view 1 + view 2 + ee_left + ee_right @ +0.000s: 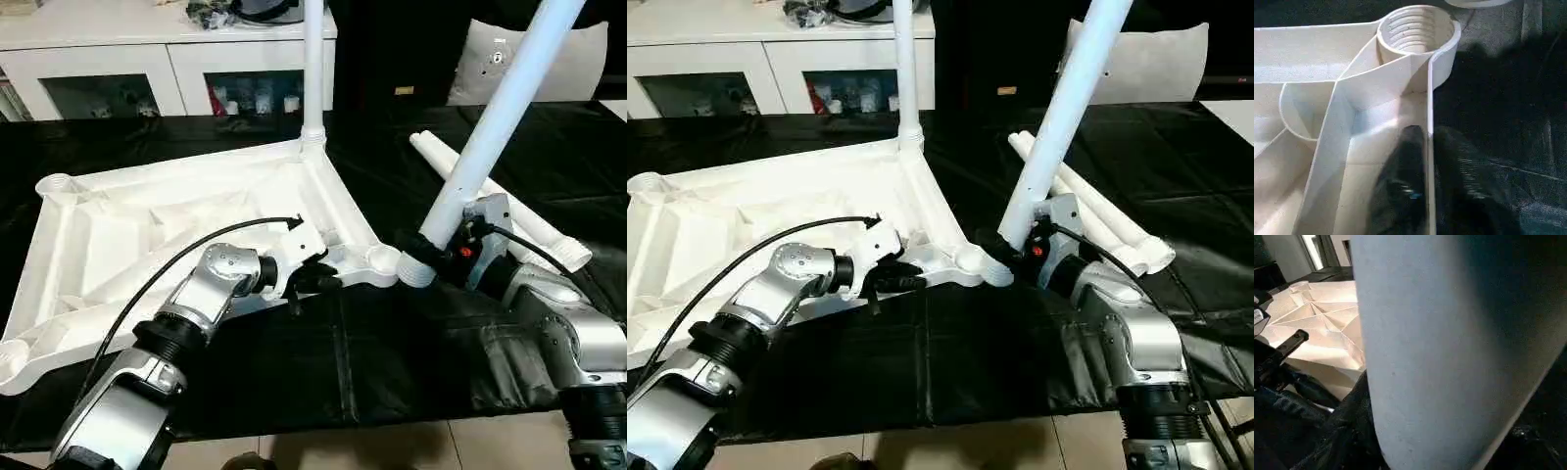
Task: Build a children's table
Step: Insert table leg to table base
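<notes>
The tabletop [196,220] lies upside down on the black cloth [411,352]; one leg [313,69] stands in its far corner; the left gripper [312,277] pinches the near rim; the right gripper [438,253] clamps a second leg [500,108], tilted beside the near corner socket [383,262], not yet seated; two legs [509,211] lie spare beyond.

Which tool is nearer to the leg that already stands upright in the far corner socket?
Left. The left tool grips the tabletop rim below that leg; the right tool holds another leg farther aside.

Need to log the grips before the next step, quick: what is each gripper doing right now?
Left gripper: closed on the table top's rim.
Right gripper: holding a tilted leg near its lower end.
</notes>
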